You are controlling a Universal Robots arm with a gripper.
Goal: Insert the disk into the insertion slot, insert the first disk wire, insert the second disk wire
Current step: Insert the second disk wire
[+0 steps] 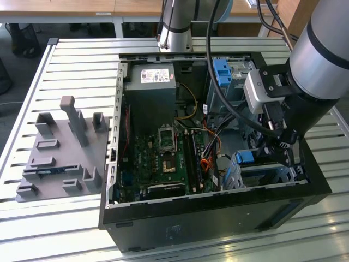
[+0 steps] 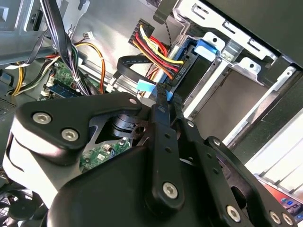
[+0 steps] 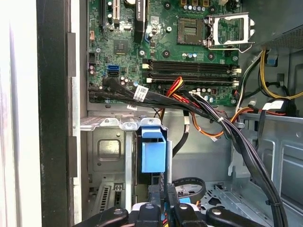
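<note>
Overall, the exterior view shows an open black computer case lying on a slatted metal bench, with a green motherboard exposed inside. One grey arm reaches into the corner of the case at the exterior view's right, where the gripper hangs low over the insertion slot, a cage of silver-grey sheet metal. One grey moulded fixture with several upright blocks rests on the bench at the exterior view's left. A white printed label sits on the grey power supply; its print is too small to read.

In the second wrist view, the black, bolted gripper has its two narrow fingertips drawn together on the small blue connector of a flat black cable. The connector lies against the end of the disk, whose bright blue carrier sits inside the slot's silver frame.

In the first wrist view, the disk's blue carrier stands seated in the perforated metal cage, below the motherboard. A bundle of black cables crosses above it.
</note>
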